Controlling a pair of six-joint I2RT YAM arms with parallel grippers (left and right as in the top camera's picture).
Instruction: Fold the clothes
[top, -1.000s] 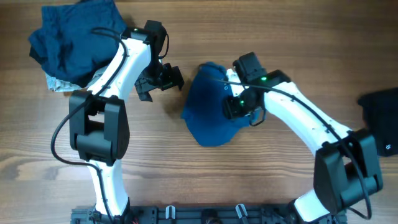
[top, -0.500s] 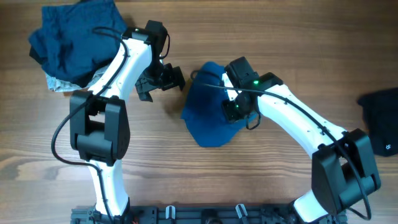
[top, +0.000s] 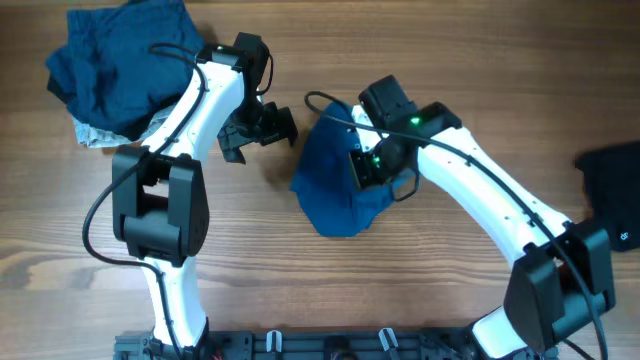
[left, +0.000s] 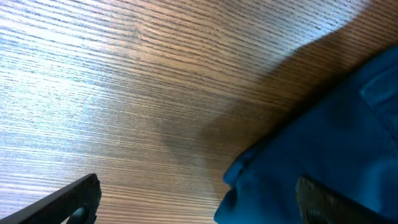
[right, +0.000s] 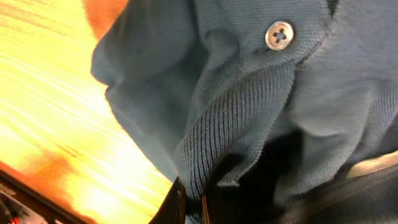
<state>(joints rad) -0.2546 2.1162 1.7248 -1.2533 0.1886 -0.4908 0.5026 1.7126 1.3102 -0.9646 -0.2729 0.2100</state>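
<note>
The medium-blue shirt (top: 328, 190) lies crumpled mid-table. My right gripper (top: 361, 168) sits on its right part, shut on a fold of the ribbed collar (right: 233, 127) just below a white button (right: 279, 35); the jaws (right: 189, 204) pinch that fabric. Left of the shirt, my left gripper (top: 258, 128) hovers open. In the left wrist view its dark fingers (left: 69, 200) stand wide apart, with the shirt's edge (left: 311, 149) reaching in from the right. The left gripper (left: 199, 214) holds nothing.
A heap of navy clothes (top: 120, 60) lies at the back left, with a pale grey-white garment (top: 93, 133) peeking out beneath it. A black garment with a small white mark (top: 612, 195) lies at the right edge. Bare wooden table (top: 300, 290) fills the front.
The right gripper has shut on the shirt's collar and shifted a little left with it. The left arm has stayed still.
</note>
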